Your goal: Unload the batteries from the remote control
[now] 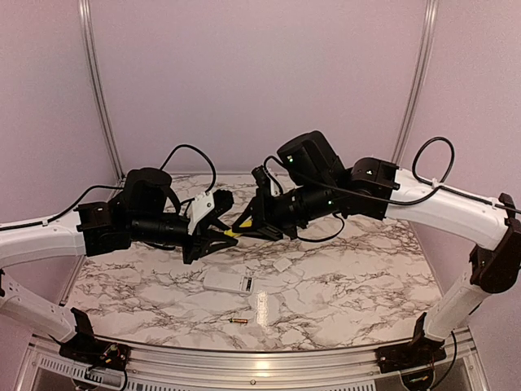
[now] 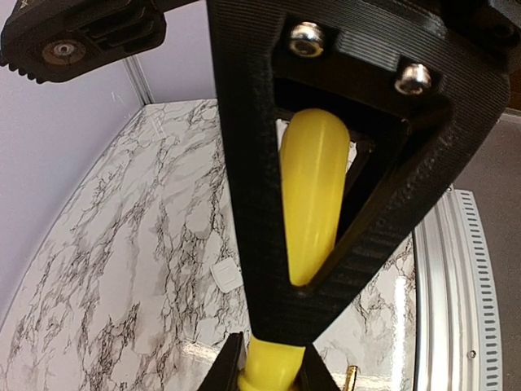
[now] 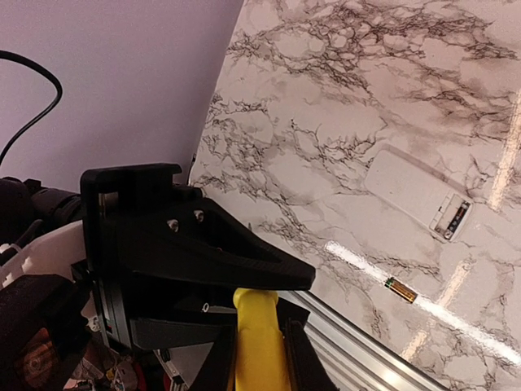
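My left tool (image 2: 273, 371): closed on the screwdriver (image 2: 313, 195).
My right tool (image 3: 259, 350): clamped on it too.
Battery (image 1: 238, 321): on bench (image 1: 342, 277), 6 o'clock of remote (image 1: 229, 282).

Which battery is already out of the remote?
The coppery-gold battery, lying loose on the marble table near its front edge. The dark battery sits inside the open end of the remote.

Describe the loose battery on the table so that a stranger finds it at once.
On the marble table, find the white remote control near the middle. Between it and the near edge lies the loose battery: a tiny coppery-gold cylinder, while its neighbours are flat and white.
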Robot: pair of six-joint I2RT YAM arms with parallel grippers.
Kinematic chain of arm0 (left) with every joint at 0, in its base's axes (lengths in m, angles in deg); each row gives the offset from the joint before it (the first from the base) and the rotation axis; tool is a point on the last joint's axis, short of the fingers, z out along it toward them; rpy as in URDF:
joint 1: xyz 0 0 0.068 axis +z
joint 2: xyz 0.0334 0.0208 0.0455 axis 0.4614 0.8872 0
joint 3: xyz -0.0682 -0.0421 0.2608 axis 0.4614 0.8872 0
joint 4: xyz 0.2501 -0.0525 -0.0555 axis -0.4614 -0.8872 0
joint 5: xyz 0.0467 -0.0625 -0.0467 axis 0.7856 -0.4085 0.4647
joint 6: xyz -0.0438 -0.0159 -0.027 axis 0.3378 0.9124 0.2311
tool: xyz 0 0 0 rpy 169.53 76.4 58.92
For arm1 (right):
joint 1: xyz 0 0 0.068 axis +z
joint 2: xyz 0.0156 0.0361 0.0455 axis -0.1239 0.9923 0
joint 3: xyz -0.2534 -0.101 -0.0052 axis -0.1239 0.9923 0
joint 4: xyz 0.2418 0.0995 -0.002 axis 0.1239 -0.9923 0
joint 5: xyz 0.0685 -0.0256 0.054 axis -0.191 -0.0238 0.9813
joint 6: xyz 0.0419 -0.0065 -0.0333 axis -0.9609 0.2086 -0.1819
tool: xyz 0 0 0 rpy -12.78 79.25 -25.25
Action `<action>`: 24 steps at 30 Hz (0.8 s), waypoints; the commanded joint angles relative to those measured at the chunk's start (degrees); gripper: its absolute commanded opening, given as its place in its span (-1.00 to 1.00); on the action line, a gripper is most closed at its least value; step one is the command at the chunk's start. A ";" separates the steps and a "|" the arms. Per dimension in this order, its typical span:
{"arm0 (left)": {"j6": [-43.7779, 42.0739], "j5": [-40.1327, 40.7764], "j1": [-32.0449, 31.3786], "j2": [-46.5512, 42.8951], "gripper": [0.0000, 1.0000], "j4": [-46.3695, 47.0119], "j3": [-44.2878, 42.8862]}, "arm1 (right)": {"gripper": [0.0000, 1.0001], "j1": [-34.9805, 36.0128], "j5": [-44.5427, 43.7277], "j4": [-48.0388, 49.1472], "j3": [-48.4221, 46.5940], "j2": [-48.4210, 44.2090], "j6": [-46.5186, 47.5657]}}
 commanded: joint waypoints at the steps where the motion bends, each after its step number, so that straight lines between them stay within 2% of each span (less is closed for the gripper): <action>1: 0.40 0.40 -0.12 -0.35 -1.00 2.24 0.00 | -1.00 -0.01 -0.54 -1.24 -1.79 1.16 -0.29; 2: 0.61 0.62 -0.12 -0.35 -0.92 2.27 0.01 | -1.00 0.01 -0.57 -1.20 -1.70 1.15 -0.32; 3: 0.69 0.89 -0.12 -0.38 -0.76 2.29 0.01 | -1.00 -0.01 -0.60 -1.31 -1.64 1.08 -0.32; 8: 0.01 3.99 -0.12 -2.24 0.56 2.24 1.66 | -1.00 -0.01 -1.76 -3.72 -1.84 0.49 -0.11; 10: -0.52 5.27 -0.12 -3.43 0.89 1.97 2.53 | -1.00 0.00 -2.80 -5.44 -2.08 0.09 0.27; 11: -0.82 5.69 -0.06 -3.93 0.97 1.60 2.82 | -1.00 -0.01 -3.33 -6.47 -2.12 -0.10 0.39; 16: 1.51 8.41 -0.03 -4.87 0.98 0.56 3.99 | -1.00 0.02 -6.08 -11.91 -2.29 -0.87 0.66; 24: 15.01 19.57 0.25 -5.12 0.98 -1.39 4.96 | -1.00 -0.02 -9.34 -18.19 -3.41 -0.17 0.93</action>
